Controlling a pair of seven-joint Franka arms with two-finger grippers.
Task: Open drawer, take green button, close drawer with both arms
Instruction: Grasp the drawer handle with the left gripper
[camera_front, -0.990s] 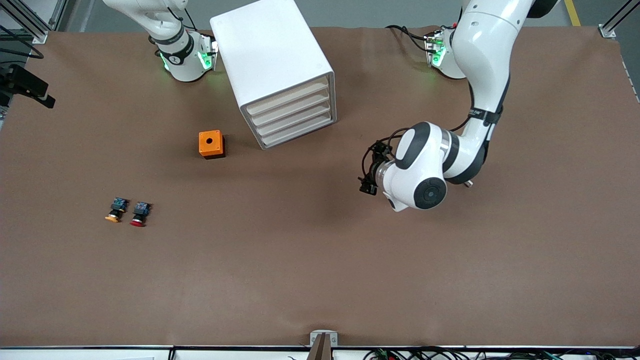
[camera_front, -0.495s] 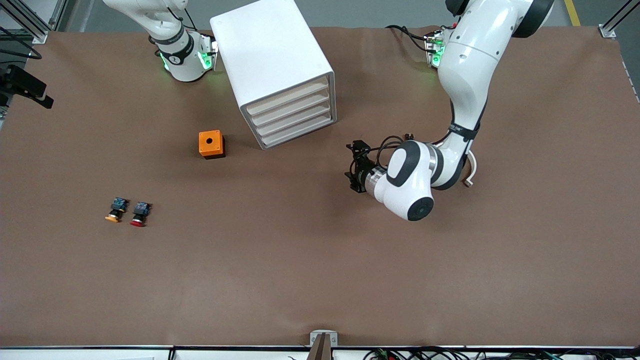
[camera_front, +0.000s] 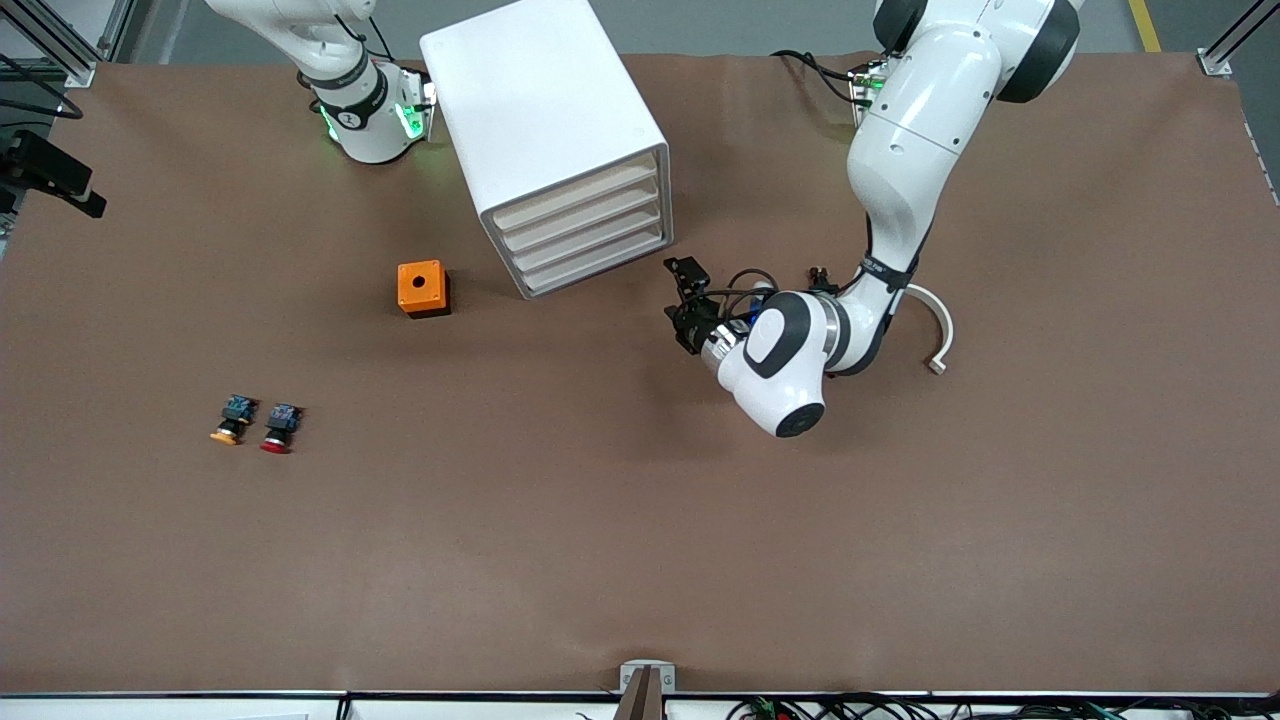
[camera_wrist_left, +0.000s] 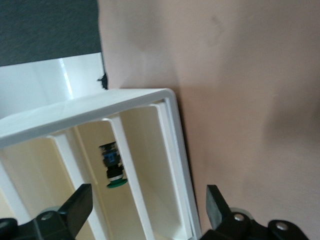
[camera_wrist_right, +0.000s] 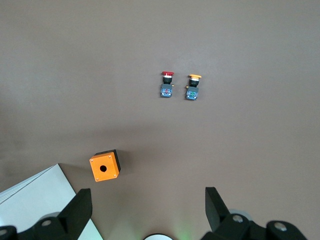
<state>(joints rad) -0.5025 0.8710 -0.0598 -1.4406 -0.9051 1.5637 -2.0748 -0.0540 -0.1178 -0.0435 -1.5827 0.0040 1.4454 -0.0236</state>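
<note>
The white cabinet (camera_front: 540, 100) stands near the right arm's base, all its cream drawers (camera_front: 590, 235) open at the front. My left gripper (camera_front: 682, 302) is open and empty, low over the table, a short way in front of the drawer fronts and facing them. In the left wrist view the gripper (camera_wrist_left: 146, 210) frames the drawer fronts (camera_wrist_left: 150, 160). The green-capped button (camera_wrist_left: 113, 170) shows inside one drawer. My right gripper (camera_wrist_right: 146, 207) is open and empty, held high over its own base, at the left edge of the front view. That arm waits.
A small orange box with a hole (camera_front: 422, 288) (camera_wrist_right: 105, 166) sits beside the cabinet. An orange-capped button (camera_front: 230, 420) (camera_wrist_right: 193, 87) and a red-capped button (camera_front: 278, 428) (camera_wrist_right: 166, 84) lie together toward the right arm's end. A white curved piece (camera_front: 938, 335) lies by the left arm.
The left arm has swung its gripper across the table toward the cabinet's drawer fronts. The right arm, the drawers and the loose things have not moved.
</note>
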